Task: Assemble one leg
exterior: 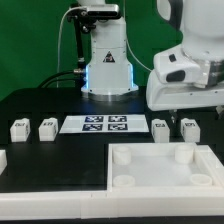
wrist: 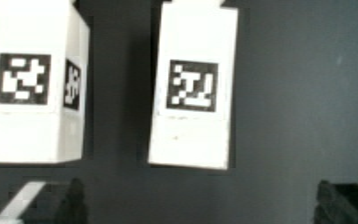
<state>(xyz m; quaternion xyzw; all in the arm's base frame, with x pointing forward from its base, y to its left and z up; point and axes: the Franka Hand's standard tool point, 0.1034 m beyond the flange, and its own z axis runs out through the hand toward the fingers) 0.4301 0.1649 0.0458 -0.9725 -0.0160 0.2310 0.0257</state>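
Four small white legs with black-and-white tags lie on the black table: two at the exterior view's left [exterior: 17, 128] [exterior: 46, 128] and two at its right [exterior: 160, 126] [exterior: 189, 126]. My gripper [exterior: 184, 107] hovers just above the right pair. In the wrist view two legs [wrist: 197, 85] [wrist: 30, 85] lie side by side, apart from each other. The gripper [wrist: 199, 205] is open and empty, with its dark fingers [wrist: 51, 203] wide apart. The nearer leg is in line with the gap between them.
The large white tray-like piece [exterior: 130, 168] with round corner sockets lies at the front right. The marker board [exterior: 106, 125] lies flat between the two pairs of legs. The robot base [exterior: 108, 65] stands behind. A white piece [exterior: 3, 158] sits at the left edge.
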